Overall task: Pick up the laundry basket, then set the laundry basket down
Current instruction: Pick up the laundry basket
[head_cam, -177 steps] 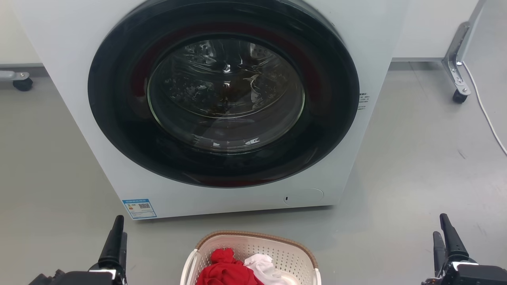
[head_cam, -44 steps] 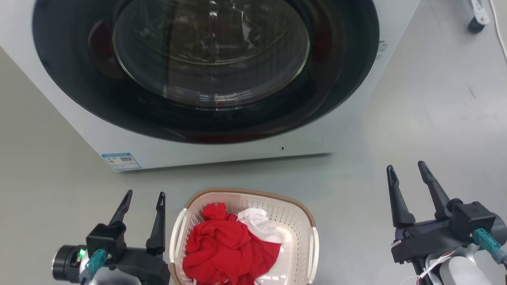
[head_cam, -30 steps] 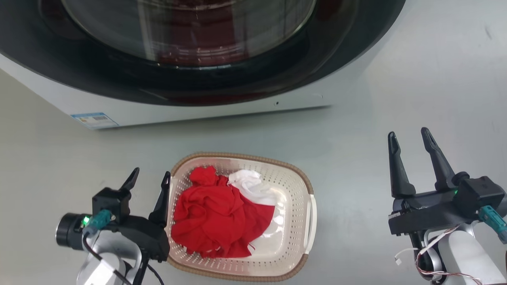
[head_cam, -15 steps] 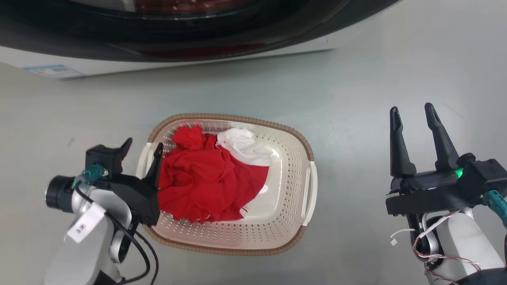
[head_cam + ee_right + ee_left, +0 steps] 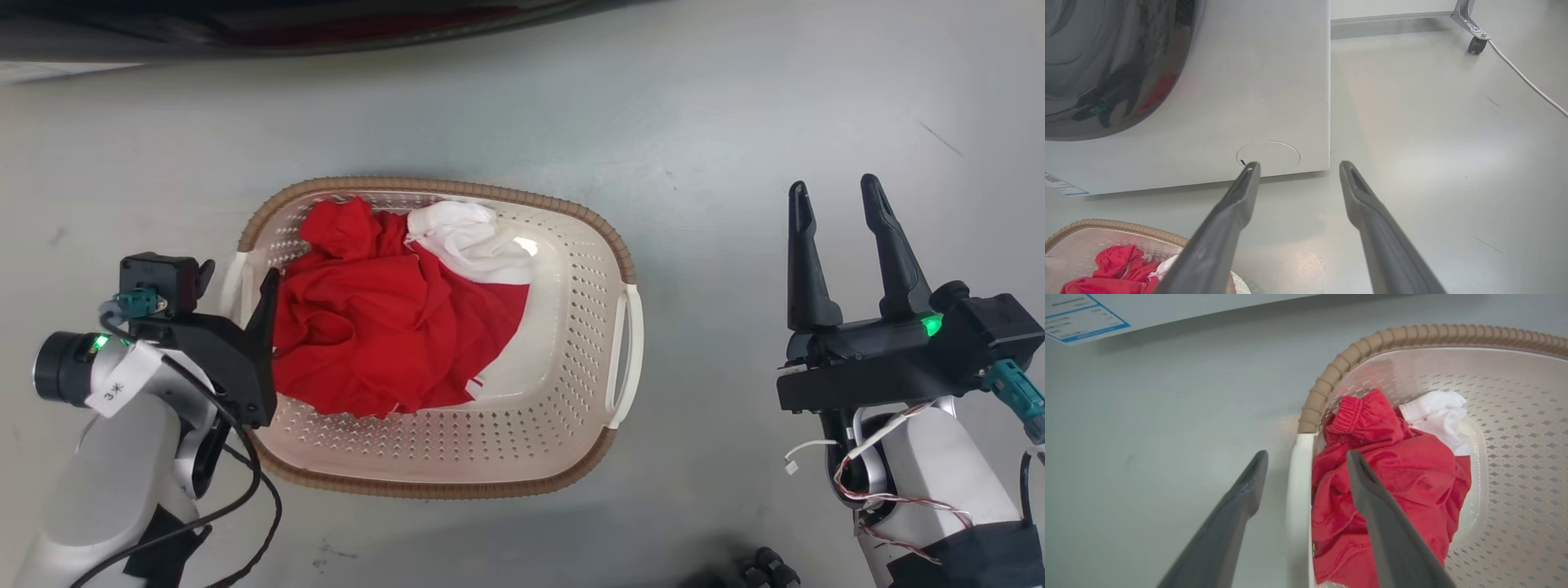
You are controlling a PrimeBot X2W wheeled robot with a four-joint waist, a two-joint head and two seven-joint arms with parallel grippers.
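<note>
The laundry basket (image 5: 457, 445) sits on the grey floor (image 5: 735, 98) in the middle of the head view, just near of the washing machine (image 5: 1249, 81), whose dark door edge runs along the far side. Inside the basket lie a crumpled red garment (image 5: 367, 327), heaped to the left, and a white garment (image 5: 469, 241) at the far side.

The left hand (image 5: 238, 271) is at the basket's left end. In the left wrist view its two fingers are spread apart and straddle the white left handle (image 5: 1298, 498): one finger is outside the basket above the floor, the other inside over the red garment. There is a gap on both sides of the handle, so the hand grips nothing.

The right hand (image 5: 833, 186) hangs over bare floor, well apart from the basket's right handle (image 5: 630, 351). Its fingers are also spread wide and hold nothing, pointing toward the washing machine's lower right corner in the right wrist view.
</note>
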